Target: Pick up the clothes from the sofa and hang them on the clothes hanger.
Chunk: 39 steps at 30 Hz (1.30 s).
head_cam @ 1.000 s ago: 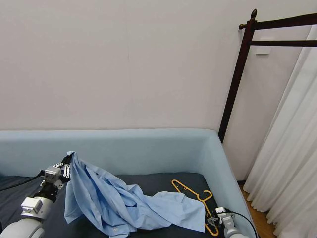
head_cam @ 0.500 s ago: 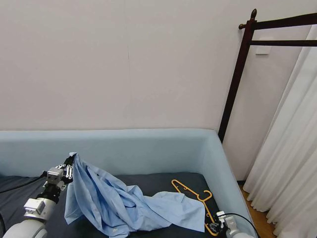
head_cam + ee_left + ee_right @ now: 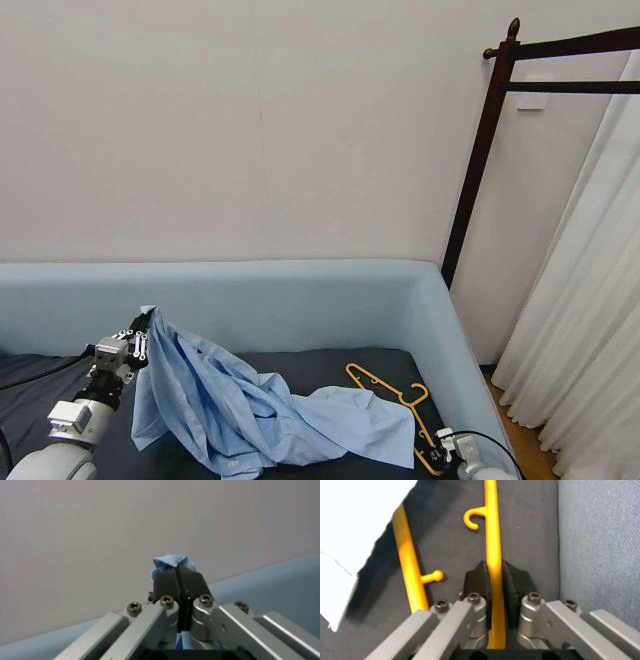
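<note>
A light blue shirt (image 3: 250, 405) lies crumpled on the dark seat of the sofa (image 3: 300, 290). My left gripper (image 3: 148, 322) is shut on one corner of it and holds that corner up above the seat; the pinched blue cloth (image 3: 170, 561) pokes out past the black fingertips (image 3: 165, 583). A yellow plastic hanger (image 3: 392, 392) lies on the seat to the shirt's right, partly under the cloth. My right gripper (image 3: 494, 578) is shut on one bar of the yellow hanger (image 3: 492, 536) at the seat's front right corner.
A dark wooden clothes rack (image 3: 500, 120) stands beyond the sofa's right arm, with white curtains (image 3: 590, 300) to its right. The sofa's pale blue backrest and right armrest (image 3: 450, 350) enclose the seat. A plain wall rises behind.
The right gripper has sunk lower at the seat's front right corner. The left gripper and the lifted shirt corner shifted slightly right one second ago and have held still since.
</note>
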### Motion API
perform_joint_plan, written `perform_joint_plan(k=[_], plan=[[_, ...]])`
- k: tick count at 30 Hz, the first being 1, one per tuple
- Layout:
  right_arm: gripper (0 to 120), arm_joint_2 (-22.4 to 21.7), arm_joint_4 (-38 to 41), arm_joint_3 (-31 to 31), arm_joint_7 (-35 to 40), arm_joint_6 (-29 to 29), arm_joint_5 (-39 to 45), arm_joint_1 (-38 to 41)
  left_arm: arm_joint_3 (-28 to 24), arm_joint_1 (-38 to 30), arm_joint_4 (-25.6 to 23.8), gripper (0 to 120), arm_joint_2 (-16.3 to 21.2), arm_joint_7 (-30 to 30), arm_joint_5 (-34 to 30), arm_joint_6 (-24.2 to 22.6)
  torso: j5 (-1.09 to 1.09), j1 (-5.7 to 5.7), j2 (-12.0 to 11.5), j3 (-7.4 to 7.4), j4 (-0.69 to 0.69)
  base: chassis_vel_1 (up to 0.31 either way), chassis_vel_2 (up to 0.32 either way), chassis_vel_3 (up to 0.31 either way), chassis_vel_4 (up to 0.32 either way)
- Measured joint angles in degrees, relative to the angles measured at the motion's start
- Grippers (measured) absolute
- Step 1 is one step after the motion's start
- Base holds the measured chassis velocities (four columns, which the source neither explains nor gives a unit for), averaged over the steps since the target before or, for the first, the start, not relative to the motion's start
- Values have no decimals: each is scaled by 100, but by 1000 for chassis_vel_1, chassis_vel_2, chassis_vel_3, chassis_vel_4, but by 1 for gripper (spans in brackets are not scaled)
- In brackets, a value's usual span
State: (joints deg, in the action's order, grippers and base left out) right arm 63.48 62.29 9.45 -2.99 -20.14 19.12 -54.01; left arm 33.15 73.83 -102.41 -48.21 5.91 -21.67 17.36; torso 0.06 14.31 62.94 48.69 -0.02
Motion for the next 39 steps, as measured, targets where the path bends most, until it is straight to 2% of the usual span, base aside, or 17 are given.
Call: perform_joint_plan(k=[4, 7, 9, 12, 13, 15, 17, 18, 20, 22, 23, 25, 27, 32, 34, 37, 39], plan=[[5, -5, 94, 6, 79, 23, -1, -59, 2, 21, -21, 0, 0, 3, 2, -4, -1, 0, 0, 0, 0, 0, 0, 0, 0], [5, 3, 339, -17, 733, 378, 127, -105, 5, 42, -45, 0, -7, 5, 2, -5, 0, 0, 0, 1, -4, 0, 0, 0, 0], [5, 8, 489, -17, 996, 471, 165, -109, 5, 46, -55, 0, -11, 4, 2, -5, 0, 0, 0, 1, 0, 0, 0, 0, 0], [5, 7, 1044, 8, 1826, 810, 73, -129, -24, 55, -94, 0, -18, -4, 2, -5, 2, 0, -1, 1, 3, 0, 0, 0, 0], [5, 7, 1044, 8, 1826, 810, 73, -129, -24, 55, -94, 0, -18, -4, 2, -5, 2, 0, -1, 1, 3, 0, 0, 0, 0], [5, -1, 1342, 85, 2406, 1515, -737, -150, -57, 52, -121, 0, -17, -27, -8, -3, 3, 0, -1, 1, 6, 0, 0, 0, 0], [5, -68, 1618, 275, 2483, 2421, -1750, -267, -74, 50, -161, 0, -6, -48, -20, 1, -10, 0, 0, -1, -1, 0, 0, 0, 0], [5, -68, 1618, 275, 2483, 2421, -1750, -267, -74, 50, -161, 0, -6, -48, -20, 1, -10, 0, 0, -1, -1, 0, 0, 0, 0], [5, -196, 1988, 405, 1953, 3377, -2661, -593, -78, 58, -215, 0, 21, -79, -65, 1, 0, 0, -1, 0, -4, 0, 0, 0, 0], [5, -332, 2305, 531, 1515, 4288, -3380, -966, -69, 67, -278, 0, 54, -102, -190, 6, -1, 0, 0, -1, -2, 0, 0, 0, 0], [5, -332, 2305, 531, 1515, 4288, -3380, -966, -69, 67, -278, 0, 54, -102, -190, 6, -1, 0, 0, -1, -2, 0, 0, 0, 0], [5, -389, 2423, 639, 1325, 4914, -4038, -1266, -48, 80, -317, 0, 77, -115, -258, 11, -2, -1, 0, 0, -1, 0, 0, 0, 0], [5, -365, 2428, 766, 1276, 5296, -4724, -1460, -11, 117, -397, 0, 80, -122, -273, 32, 0, -1, 0, -1, -2, 0, 0, 0, 0], [5, -223, 2382, 779, 1514, 5528, -5619, -1658, 16, 251, -671, 0, 47, -120, -275, 34, 0, 0, 0, 0, 0, 0, 0, 0, 0], [5, -207, 2383, 748, 1600, 5521, -5715, -1675, 15, 279, -722, 0, 38, -119, -271, 32, 0, 0, 0, -1, 0, 0, 0, 0, 0], [5, -83, 2384, 499, 2208, 5359, -6344, -1702, -29, 445, -1008, 0, -30, -112, -165, 22, 0, 0, 0, 0, 0, 0, 0, 0, 0], [5, -61, 2367, 436, 2357, 5325, -6460, -1678, -51, 480, -1063, 0, -50, -109, -140, 21, 0, -1, 0, 0, 1, 0, 0, 0, 0]])
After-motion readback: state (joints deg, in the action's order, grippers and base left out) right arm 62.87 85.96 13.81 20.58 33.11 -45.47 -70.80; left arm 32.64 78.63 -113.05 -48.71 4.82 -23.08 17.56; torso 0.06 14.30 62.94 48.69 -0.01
